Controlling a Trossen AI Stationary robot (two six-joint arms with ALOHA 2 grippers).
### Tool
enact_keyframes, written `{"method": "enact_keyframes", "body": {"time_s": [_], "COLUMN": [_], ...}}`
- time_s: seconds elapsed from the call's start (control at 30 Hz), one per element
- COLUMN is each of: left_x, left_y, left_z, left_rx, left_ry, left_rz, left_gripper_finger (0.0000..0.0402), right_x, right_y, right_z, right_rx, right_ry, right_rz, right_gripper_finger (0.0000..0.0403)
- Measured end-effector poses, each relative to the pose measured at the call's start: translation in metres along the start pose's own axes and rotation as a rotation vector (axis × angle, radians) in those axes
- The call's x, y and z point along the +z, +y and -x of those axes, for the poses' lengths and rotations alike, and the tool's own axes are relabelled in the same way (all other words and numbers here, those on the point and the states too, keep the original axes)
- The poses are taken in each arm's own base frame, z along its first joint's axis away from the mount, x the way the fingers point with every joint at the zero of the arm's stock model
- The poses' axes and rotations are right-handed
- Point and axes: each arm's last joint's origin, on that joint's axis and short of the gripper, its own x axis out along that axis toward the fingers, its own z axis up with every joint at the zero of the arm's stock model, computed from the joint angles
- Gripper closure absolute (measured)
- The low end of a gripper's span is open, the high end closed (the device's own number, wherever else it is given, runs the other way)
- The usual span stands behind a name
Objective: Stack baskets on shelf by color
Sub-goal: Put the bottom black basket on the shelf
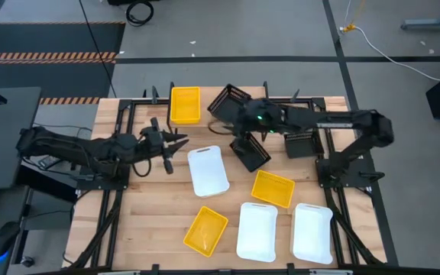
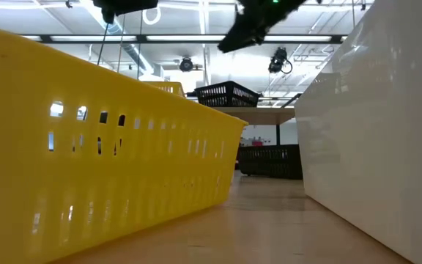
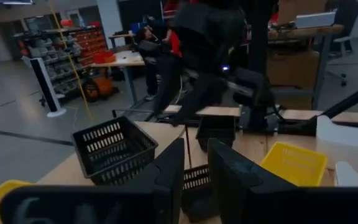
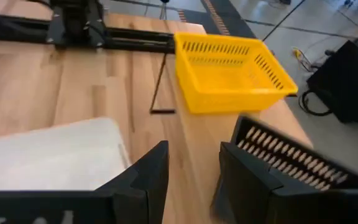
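On the shelf at the table's far edge rest a yellow basket and, beside it, a black basket. My right gripper is open and holds nothing. It is just in front of that black basket, at about its rim's height, and points down and toward the yellow basket. My left gripper points level toward the table's right side, its fingers a little apart around nothing. Other white, yellow and black baskets lie flat on the tabletop.
One white basket lies just right of my left gripper. Two more white ones and two yellow ones fill the near half. Black baskets sit under my right arm, near a thin black shelf leg.
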Motion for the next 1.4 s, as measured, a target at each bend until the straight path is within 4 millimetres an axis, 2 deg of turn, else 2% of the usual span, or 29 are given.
{"method": "enact_keyframes", "body": {"time_s": [0.17,0.27,0.43,0.6,0.93,1.2,1.4], "left_x": [-0.006,-0.012,-0.009,-0.004,-0.005,-0.045,-0.047], "left_y": [0.001,0.001,0.003,0.006,0.010,0.020,0.022], "left_z": [0.004,0.004,0.007,0.010,0.009,0.009,0.016], "left_rx": [-0.006,-0.009,-0.010,-0.005,0.037,0.064,0.054], "left_ry": [0.070,0.124,0.102,0.068,0.062,-0.257,-0.325], "left_rz": [-0.023,-0.043,-0.073,-0.057,-0.107,0.102,0.119], "left_gripper_finger": [0.0324,0.0324,0.0324,0.0324,0.0324,0.0324,0.0324], "right_x": [0.013,0.010,-0.001,-0.002,-0.001,-0.001,-0.004], "right_y": [-0.010,-0.015,-0.022,-0.028,-0.027,-0.027,-0.035], "right_z": [-0.024,-0.038,-0.055,-0.056,-0.056,-0.056,-0.057], "right_rx": [-0.018,-0.024,-0.039,-0.052,-0.015,-0.016,-0.035], "right_ry": [0.066,0.124,0.182,0.179,0.171,0.172,0.172], "right_rz": [-0.005,-0.012,-0.026,-0.073,-0.117,-0.121,-0.153], "right_gripper_finger": [0.0256,0.0256,0.0256,0.0256,0.0256,0.0256,0.0256]}}
